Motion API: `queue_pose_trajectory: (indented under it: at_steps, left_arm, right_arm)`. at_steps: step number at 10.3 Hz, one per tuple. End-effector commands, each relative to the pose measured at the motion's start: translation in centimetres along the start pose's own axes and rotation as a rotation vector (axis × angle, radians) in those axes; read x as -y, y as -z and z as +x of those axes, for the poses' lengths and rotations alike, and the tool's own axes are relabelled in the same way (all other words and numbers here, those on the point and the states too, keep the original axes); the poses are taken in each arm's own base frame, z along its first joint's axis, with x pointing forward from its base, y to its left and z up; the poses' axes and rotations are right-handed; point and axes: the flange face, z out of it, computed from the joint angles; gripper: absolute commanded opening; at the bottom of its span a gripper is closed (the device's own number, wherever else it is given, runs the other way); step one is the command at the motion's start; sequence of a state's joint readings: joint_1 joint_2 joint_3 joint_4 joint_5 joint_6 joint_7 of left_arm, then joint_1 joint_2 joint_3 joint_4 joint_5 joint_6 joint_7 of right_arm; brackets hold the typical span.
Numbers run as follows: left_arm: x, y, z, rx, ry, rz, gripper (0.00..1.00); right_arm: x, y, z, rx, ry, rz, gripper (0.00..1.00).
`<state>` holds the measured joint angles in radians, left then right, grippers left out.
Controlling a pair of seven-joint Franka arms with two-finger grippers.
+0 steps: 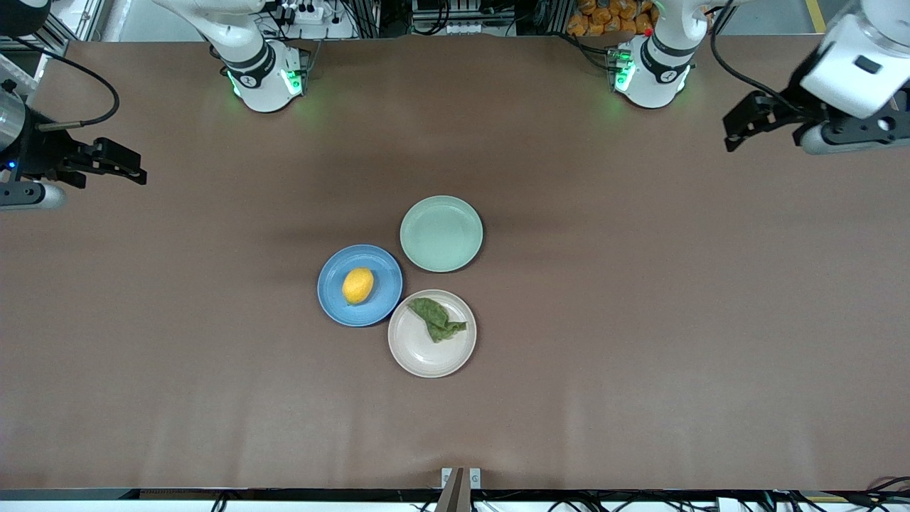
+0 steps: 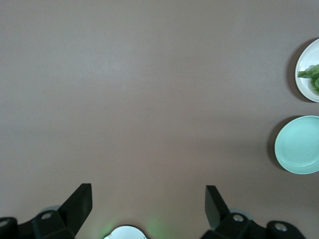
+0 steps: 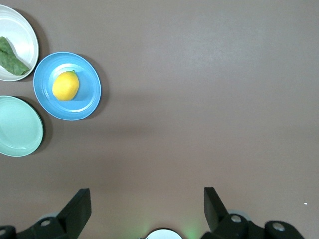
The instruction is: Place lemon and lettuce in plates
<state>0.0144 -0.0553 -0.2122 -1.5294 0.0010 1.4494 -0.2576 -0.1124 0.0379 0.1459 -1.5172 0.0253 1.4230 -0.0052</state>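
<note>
On the brown counter [image 1: 640, 320], midway between the two arms, three plates sit close together, and the task looks finished. The lemon [image 1: 357, 285] lies in the blue plate [image 1: 334, 302], toward the right arm's end of the group. The lettuce [image 1: 437, 319] lies in the beige-pink plate [image 1: 434, 355], which is the plate nearest the front camera and sits just beside the blue one. The pale green plate [image 1: 441, 233], farther from the front camera than the other two, holds nothing.

Both arms are out at the ends of the counter, well apart from the plates. The right gripper [image 1: 131, 171] hangs over the right arm's end, its fingers [image 3: 77, 209] spread wide and holding nothing. The left gripper [image 1: 739, 131] hangs over the left arm's end, its fingers [image 2: 79, 204] likewise spread and bare.

By my judgement no placing step remains: each item rests well inside its plate's rim, and neither looks likely to roll or slide out. The next move calls for nothing but keeping the arms away from the plates.
</note>
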Motion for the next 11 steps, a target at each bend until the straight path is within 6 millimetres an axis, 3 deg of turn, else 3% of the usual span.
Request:
queue_pose_trajectory:
  at_steps: [1,6,8,9,11]
  left_arm:
    - [-0.4,-2.2,-0.8,-0.024,-0.019,-0.005,1.0]
    - [-0.5,-4.9,2.5,-0.055,-0.018,0.003,1.0]
    - [-0.5,-4.9,2.6,-0.07,-0.011,0.001,1.0]
    - [-0.7,-4.7,2.6,-0.079,-0.005,-0.002,1.0]
    - [-1.3,-4.3,2.5,-0.089,0.001,0.007,1.0]
  right_arm:
    - [1.6,-0.1,-0.6,0.001,0.011,0.0,1.0]
    - [1.9,-0.1,-0.6,-0.003,0.001,0.0,1.0]
    - [1.6,-0.1,-0.4,-0.008,-0.003,0.001,1.0]
    - [0.2,-0.1,-0.4,-0.012,-0.027,0.003,1.0]
    - [0.4,-0.1,-0.4,-0.012,-0.018,0.004,1.0]
